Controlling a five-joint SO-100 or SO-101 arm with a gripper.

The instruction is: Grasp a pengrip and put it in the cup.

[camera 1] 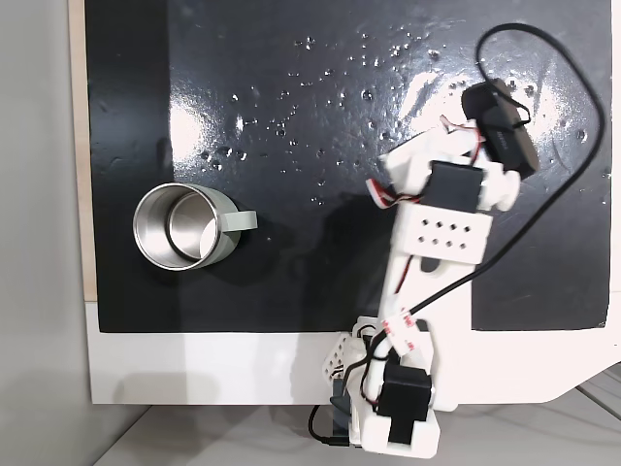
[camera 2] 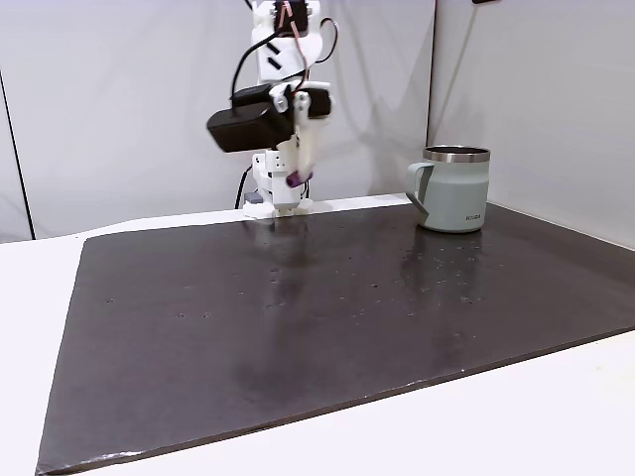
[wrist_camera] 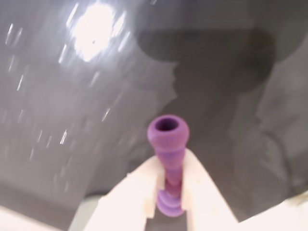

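Wrist view: jaws clamp purple pengrip (wrist_camera: 167, 159) (hollow end visible) | fixed view: cup (camera 2: 453, 188) well apart

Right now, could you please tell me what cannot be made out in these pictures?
- Pengrip: a tiny purple speck in the side fixed view.
- Pengrip's middle in the wrist view: covered by the fingers.
- Cup interior: hidden by its wall in that side view.
- Mat: blurred in the wrist view.
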